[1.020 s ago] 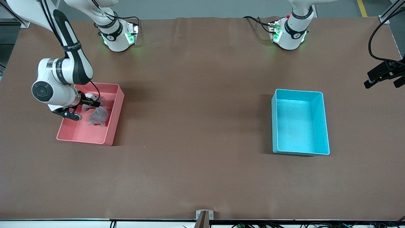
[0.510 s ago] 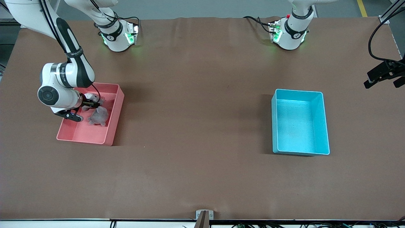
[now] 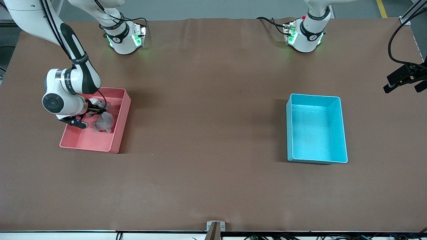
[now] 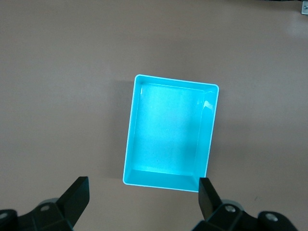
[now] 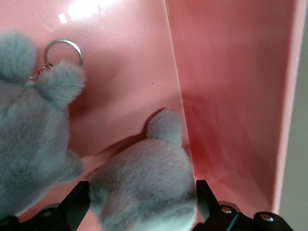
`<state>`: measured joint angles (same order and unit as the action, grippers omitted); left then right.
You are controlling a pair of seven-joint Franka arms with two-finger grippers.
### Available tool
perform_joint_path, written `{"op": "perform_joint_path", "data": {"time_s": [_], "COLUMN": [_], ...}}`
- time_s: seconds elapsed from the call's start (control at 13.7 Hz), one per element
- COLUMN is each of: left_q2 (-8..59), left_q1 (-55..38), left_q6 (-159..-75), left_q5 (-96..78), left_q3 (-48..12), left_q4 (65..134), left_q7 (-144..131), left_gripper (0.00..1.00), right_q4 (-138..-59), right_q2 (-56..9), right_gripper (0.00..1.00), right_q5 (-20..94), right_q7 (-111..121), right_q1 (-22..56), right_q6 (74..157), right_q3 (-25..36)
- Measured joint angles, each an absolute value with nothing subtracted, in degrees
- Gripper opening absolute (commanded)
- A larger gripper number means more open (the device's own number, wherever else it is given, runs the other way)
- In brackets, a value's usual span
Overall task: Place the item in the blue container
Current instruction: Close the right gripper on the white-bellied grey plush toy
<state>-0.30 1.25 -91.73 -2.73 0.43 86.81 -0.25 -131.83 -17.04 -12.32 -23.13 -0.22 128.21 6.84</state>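
Pink bin (image 3: 120, 125) walls are surrounding the right claw (image 5: 139, 211) as we are watching its spread fingers straddling a grey plush toy (image 5: 144, 187), beside a second plush toy (image 5: 29, 130) with a key ring (image 5: 64, 50). Over the blue container (image 4: 171, 132), sitting bare toward the left arm's end of the brown counter (image 3: 206, 133), the left claw (image 4: 142, 204) is hanging open.

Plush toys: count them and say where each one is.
2, both in the pink bin. One plush sits between the right gripper's open fingers; the other plush, with a key ring, lies beside it. The arm may hide more.
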Motion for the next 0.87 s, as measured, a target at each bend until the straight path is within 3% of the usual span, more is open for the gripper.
{"op": "perform_joint_path", "data": {"time_s": [0.36, 0.87], "left_q2": [-0.3, -0.3], "left_q1": [1.2, 1.2], "left_q6": [-91.7, -91.7], "left_q5": [-2.7, -2.7], "left_q3": [0.4, 0.4], "left_q4": [86.8, 86.8], "left_q7": [-0.3, -0.3], "left_gripper": [1.00, 1.00], "right_q4": [-131.8, -131.5], "right_q2": [-17.2, -17.2], "right_gripper": [0.57, 0.05], "right_q5": [-12.4, -12.5], "right_q7": [-23.5, -23.8], "right_q1": [-0.2, -0.2], "right_q6": [127.7, 125.2], "right_q3": [6.8, 6.8]}}
